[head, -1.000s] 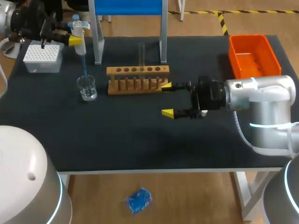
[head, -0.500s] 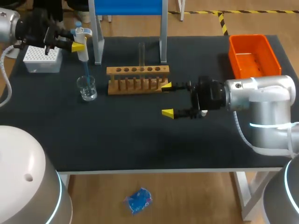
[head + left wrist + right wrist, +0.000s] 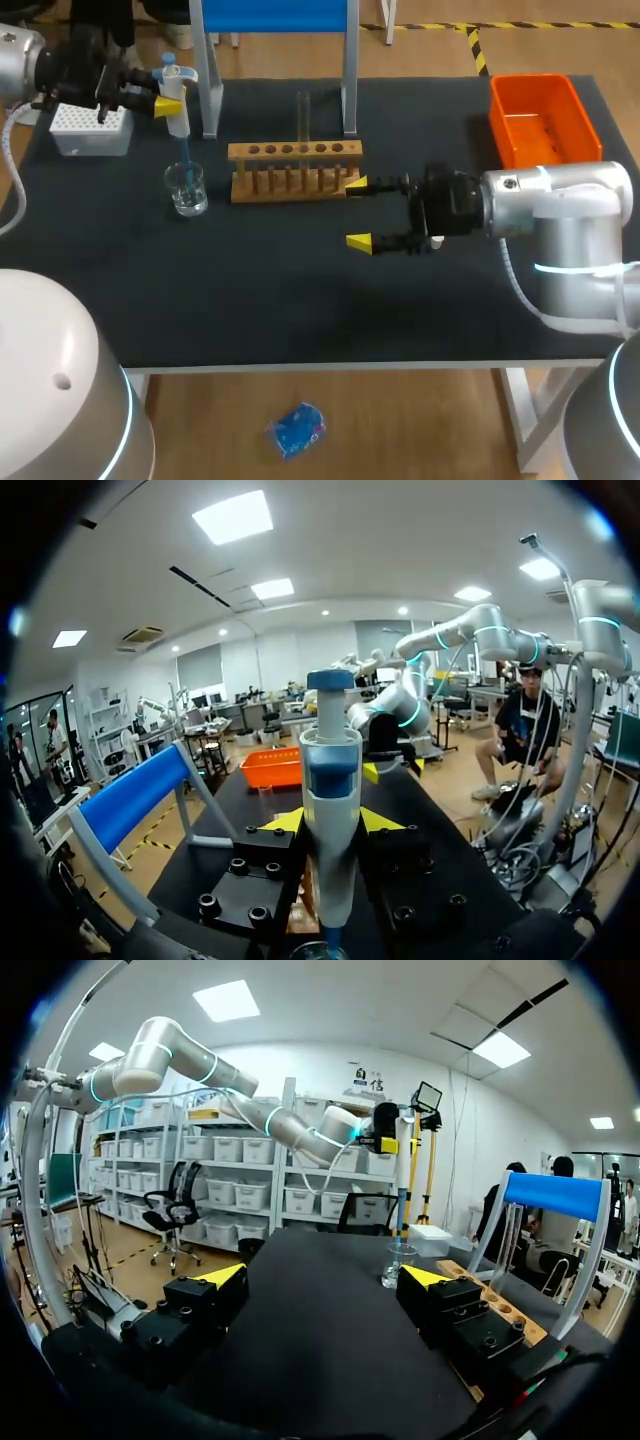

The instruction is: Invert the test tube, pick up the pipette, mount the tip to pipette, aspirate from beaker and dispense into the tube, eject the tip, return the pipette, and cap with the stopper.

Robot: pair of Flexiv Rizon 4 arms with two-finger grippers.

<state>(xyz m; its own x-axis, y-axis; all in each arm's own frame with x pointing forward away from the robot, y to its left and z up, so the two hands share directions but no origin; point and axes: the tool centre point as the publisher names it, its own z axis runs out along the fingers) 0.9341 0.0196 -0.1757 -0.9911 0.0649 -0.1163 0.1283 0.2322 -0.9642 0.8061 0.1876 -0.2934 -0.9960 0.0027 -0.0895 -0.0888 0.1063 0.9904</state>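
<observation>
My left gripper (image 3: pixel 160 103) is shut on the white pipette (image 3: pixel 174 98) with a blue top, at the table's back left. Its blue tip (image 3: pixel 184 152) points down at the mouth of the glass beaker (image 3: pixel 187 188). In the left wrist view the pipette (image 3: pixel 330 810) stands upright between the yellow fingers of my left gripper (image 3: pixel 330 822). A clear test tube (image 3: pixel 303 115) stands upright in the wooden rack (image 3: pixel 295 170). My right gripper (image 3: pixel 358 213) hovers open just right of the rack, with nothing in it. Ahead of the open right gripper (image 3: pixel 325 1275) stands the beaker (image 3: pixel 397 1263).
A white tip box (image 3: pixel 90 125) sits at the far left, behind the beaker. The blue-topped pipette stand (image 3: pixel 212 90) rises behind the rack. An orange bin (image 3: pixel 540 115) is at the back right. The front half of the black table (image 3: pixel 300 300) is bare.
My left gripper has shifted slightly down with the pipette, its tip still over the beaker's mouth. The right arm has not moved.
</observation>
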